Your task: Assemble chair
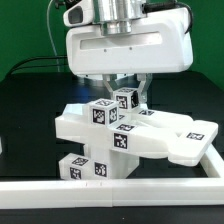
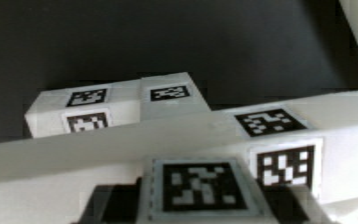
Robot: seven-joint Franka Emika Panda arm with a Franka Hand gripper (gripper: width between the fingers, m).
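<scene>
A Franka arm's white two-finger gripper (image 1: pixel 126 97) hangs low over a cluster of glossy white chair parts on a black table (image 1: pixel 30 105), its dark fingers (image 1: pixel 146 93) dropping on either side of a small tagged block (image 1: pixel 125 100) at the top of the pile. The jaws stand partly closed about that block; whether the pads actually press on it cannot be told from the exterior view. In the wrist view the same block (image 2: pixel 201 185) sits close under the camera with a dark finger (image 2: pixel 108 205) just beside it.

The block stands beside a second tagged cube (image 1: pixel 101 113), both atop a flat white slab (image 1: pixel 150 135) that runs toward the exterior view's right. Another pegged block (image 1: pixel 85 168) lies below, just behind the long white border rail (image 1: pixel 110 192) at the table's near edge. In the wrist view a further tagged piece (image 2: pixel 131 108) lies on the black surface, at the edge of the slab (image 2: pixel 87 160).

Every part carries black-and-white square fiducial tags; no brand name or readable writing appears on any of them.
</scene>
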